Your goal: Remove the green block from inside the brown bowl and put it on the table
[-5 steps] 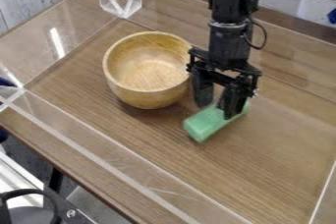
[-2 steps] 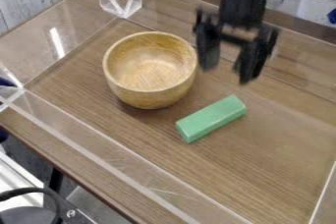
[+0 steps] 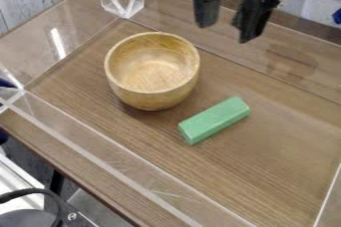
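No lettering, label, brand mark or number can be read anywhere in this view: the bowl [image 3: 154,69], the block [image 3: 214,119], the table [image 3: 266,161] and the gripper [image 3: 228,17] above all show plain, unmarked surfaces at this resolution
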